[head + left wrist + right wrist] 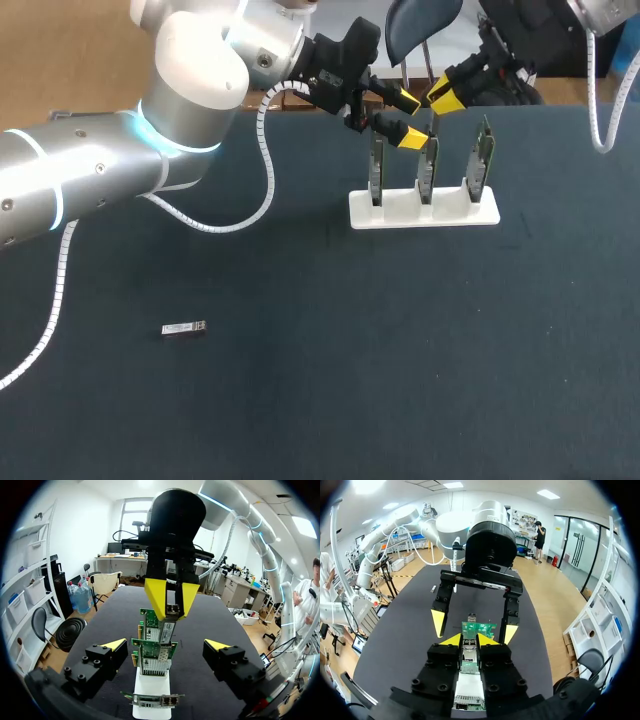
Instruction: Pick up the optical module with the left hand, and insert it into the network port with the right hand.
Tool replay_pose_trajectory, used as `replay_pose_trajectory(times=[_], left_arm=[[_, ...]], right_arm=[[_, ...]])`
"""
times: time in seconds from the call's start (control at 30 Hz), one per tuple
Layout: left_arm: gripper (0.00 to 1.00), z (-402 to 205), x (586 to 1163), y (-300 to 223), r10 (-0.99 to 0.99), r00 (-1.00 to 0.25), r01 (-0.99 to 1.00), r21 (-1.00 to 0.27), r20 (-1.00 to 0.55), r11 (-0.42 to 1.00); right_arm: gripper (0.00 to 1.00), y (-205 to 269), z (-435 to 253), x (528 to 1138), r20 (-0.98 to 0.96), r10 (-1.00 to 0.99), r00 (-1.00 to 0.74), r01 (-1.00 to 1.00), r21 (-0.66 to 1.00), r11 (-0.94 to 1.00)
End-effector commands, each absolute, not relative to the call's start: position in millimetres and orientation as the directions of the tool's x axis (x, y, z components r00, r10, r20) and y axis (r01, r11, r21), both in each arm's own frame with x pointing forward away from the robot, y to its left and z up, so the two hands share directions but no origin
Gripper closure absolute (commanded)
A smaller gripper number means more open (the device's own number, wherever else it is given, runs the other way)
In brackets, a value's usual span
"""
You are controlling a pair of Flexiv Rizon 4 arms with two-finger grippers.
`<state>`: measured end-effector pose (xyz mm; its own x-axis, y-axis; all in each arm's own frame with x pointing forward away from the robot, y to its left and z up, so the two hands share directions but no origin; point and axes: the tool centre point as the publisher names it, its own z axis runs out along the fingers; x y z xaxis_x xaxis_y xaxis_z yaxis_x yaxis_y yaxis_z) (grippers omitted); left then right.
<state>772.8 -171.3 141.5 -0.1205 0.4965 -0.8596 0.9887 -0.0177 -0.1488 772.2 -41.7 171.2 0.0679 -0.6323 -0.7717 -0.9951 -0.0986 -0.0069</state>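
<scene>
1. Right gripper [445, 97]: the fingers are pressed together on the module [173, 611] and pinch it from two sides. The module hangs end-down, so its long axis points at the ports below.
2. Location of the module: in the air, just above the row of upright cards [427, 170]. The cards are slotted in the white stand [400, 213], at 1 o'clock from the centre of the table [420, 380]. Whether the module's end has already entered a port is not clear from these views.
3. Left gripper [408, 119]: the fingers are spread and hold nothing. It sits at 9 o'clock of the right gripper, near the first card, and looks along the row. Judged purpose: it stands off to the side, giving the right arm a free path down.
4. Spare module [184, 328]: lies flat on the table at 8 o'clock, well apart from the stand.
5. Next move, as judged: a straight push downward with the module held square. A tilt could jam it or bend the card.
</scene>
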Motion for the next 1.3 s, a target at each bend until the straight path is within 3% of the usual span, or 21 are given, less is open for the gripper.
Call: replay_pose_trajectory(times=[0.03, 1.3], left_arm=[[0.00, 141.6, 774.4, -171.9, 0.499, -0.120, 0.988, -0.150, -0.858, -0.021], [0.00, 141.6, 774.4, -171.9, 0.499, -0.120, 0.988, -0.150, -0.858, -0.021]], right_arm=[[1.00, -41.0, 170.6, 772.1, -0.771, -0.633, 0.073, -0.995, -0.011, -0.101], [1.00, -40.7, 176.3, 770.0, -0.750, -0.654, 0.100, -0.994, -0.049, -0.096]])
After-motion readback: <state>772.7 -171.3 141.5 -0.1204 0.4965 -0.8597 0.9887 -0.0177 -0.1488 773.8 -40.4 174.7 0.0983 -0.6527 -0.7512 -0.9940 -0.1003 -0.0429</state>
